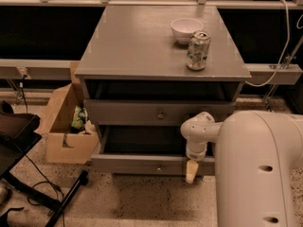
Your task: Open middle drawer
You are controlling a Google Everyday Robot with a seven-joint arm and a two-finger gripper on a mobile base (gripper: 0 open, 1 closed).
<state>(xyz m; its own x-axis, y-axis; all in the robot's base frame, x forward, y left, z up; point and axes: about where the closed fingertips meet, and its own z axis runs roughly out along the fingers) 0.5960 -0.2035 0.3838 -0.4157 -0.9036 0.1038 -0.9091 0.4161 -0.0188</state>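
Observation:
The grey cabinet (142,46) shows two drawer fronts. The upper one (123,112) has a small round knob (160,115) and a dark gap above it. The one below is the middle drawer (132,164), pulled out so its dark inside shows, with its knob (158,168) at the centre. My gripper (190,171) hangs from the white wrist (199,131) and points down at the right part of that drawer's front, right of the knob. The lowest drawer is hidden underneath.
A white bowl (186,29) and a drink can (198,50) stand on the cabinet top. An open cardboard box (66,126) sits on the floor to the left, with a black stand (42,193) nearer. My white arm (260,169) fills the lower right.

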